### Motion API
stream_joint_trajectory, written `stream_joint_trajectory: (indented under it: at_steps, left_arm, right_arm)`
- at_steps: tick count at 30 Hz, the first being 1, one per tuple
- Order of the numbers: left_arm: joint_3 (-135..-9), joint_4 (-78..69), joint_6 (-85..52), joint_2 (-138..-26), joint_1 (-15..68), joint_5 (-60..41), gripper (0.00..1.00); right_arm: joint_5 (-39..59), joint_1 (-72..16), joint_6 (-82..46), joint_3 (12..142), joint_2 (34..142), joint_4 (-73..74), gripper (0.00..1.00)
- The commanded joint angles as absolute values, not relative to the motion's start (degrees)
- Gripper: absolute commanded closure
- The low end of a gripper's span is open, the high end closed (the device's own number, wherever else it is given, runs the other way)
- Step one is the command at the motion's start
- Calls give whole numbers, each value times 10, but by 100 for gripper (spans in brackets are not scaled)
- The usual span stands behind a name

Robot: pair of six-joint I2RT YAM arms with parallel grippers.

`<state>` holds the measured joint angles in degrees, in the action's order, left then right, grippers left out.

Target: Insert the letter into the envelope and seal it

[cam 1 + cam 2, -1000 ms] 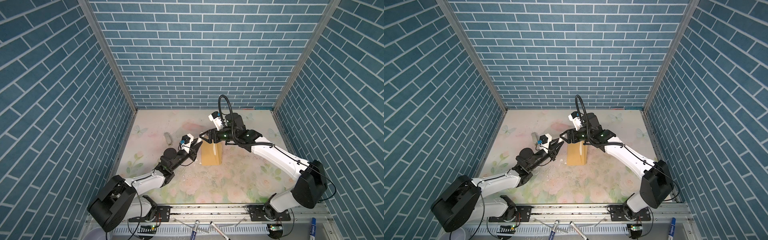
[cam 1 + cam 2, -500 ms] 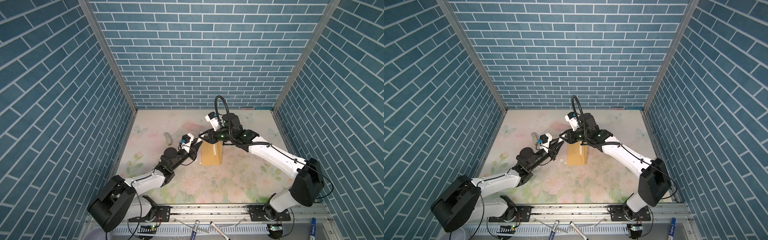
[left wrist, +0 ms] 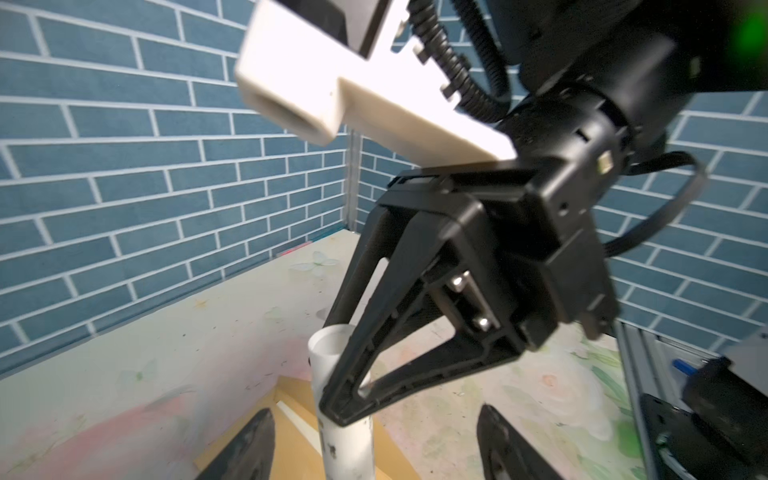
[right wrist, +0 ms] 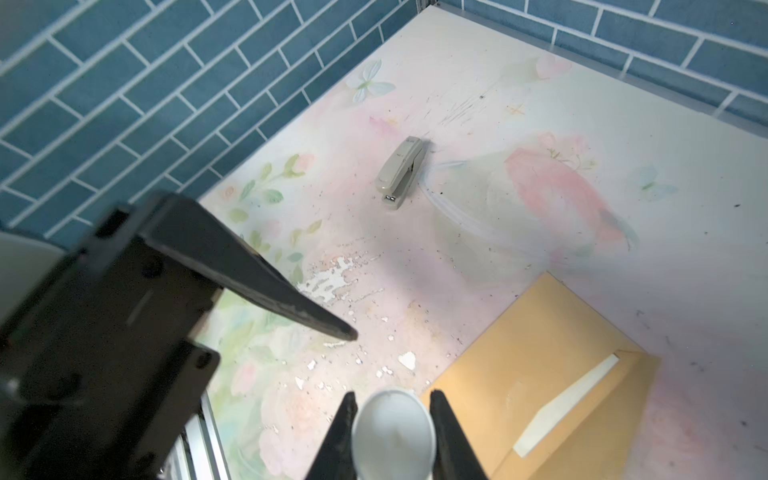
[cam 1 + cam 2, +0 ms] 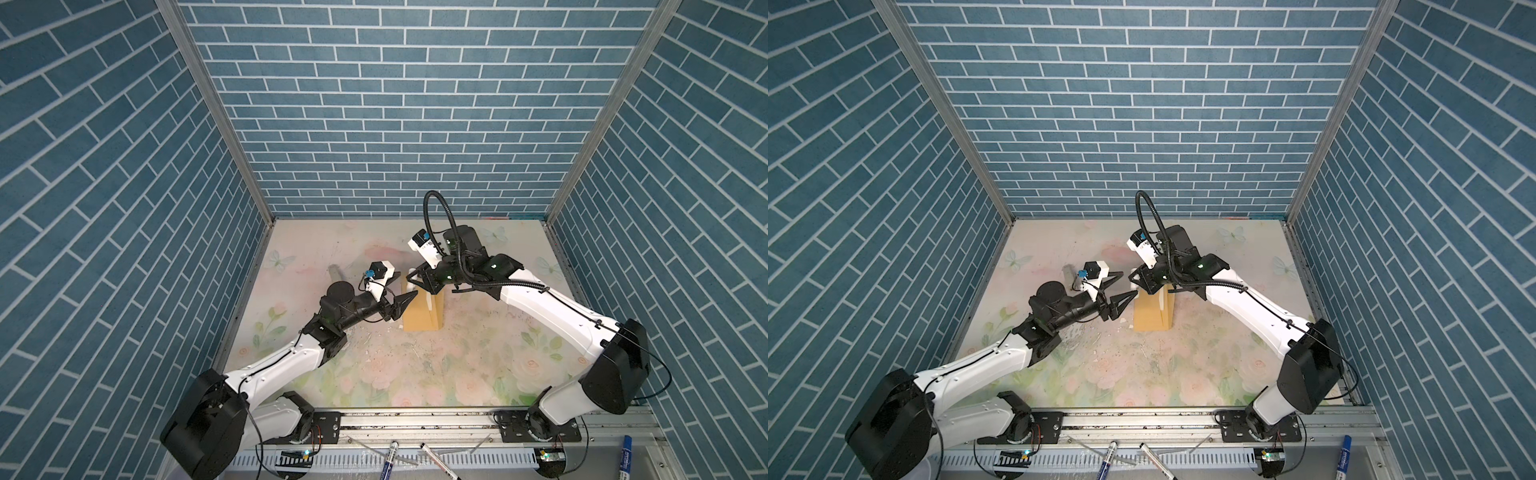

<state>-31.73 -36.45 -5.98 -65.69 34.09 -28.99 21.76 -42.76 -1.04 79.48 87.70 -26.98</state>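
**Letter (image 4: 392,432) rolled and clamped in right gripper (image 4: 392,395); left gripper (image 5: 408,283) open**

Top views. In both top views the right gripper (image 5: 417,282) is closed on the letter (image 5: 411,286), which is rolled into a short white tube sticking out from between its fingers. The envelope (image 5: 420,316) lies flat on the table (image 5: 478,365), starting under this gripper and running back toward the arm bases. The left gripper (image 5: 1129,283) faces the right gripper (image 5: 1138,281) tip to tip, jaws spread. Its tips are just beside the tube; contact cannot be read. A stapler (image 5: 334,272) sits beyond the left gripper's wrist, well apart from both tools.

Left wrist view. The left gripper's fingertips (image 3: 253,444) stand wide apart. The letter (image 3: 347,444) runs ahead of the gap between them. The right gripper (image 3: 336,370) pinches the tube partway along, and the tube's open end sticks out past its fingers. Dark specks of print show on the roll. The envelope (image 3: 291,415) lies below the tube. The tube's lower end is out of frame, so I cannot tell whether it touches the envelope.

Right wrist view. This view looks down onto the tube's open end, with one finger pressed on each side. The envelope (image 4: 540,353) lies on the table (image 4: 498,208) just past the fingertips, with a pale strip (image 4: 569,403) across it. One of the left gripper's fingers (image 4: 282,299) reaches in close beside the tube, clear of it. The stapler (image 4: 401,172) is farther ahead, alone on the floral surface.
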Motion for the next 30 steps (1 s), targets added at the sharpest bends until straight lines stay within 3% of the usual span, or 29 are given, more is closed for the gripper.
stream_joint_trajectory:
  at_steps: [1, 9, 30]
  left_arm:
    - [-328, -297, -61, -645, 316, -412, 23]
    - [-343, -338, -111, -687, 292, -529, 25]
    - [-362, -377, -138, -721, 292, -551, 44]
  right_arm:
    - [248, -421, 129, 845, 853, -357, 100]
    - [335, -421, 189, 861, 837, -391, 100]
    - [389, -428, 194, 899, 881, -420, 100]
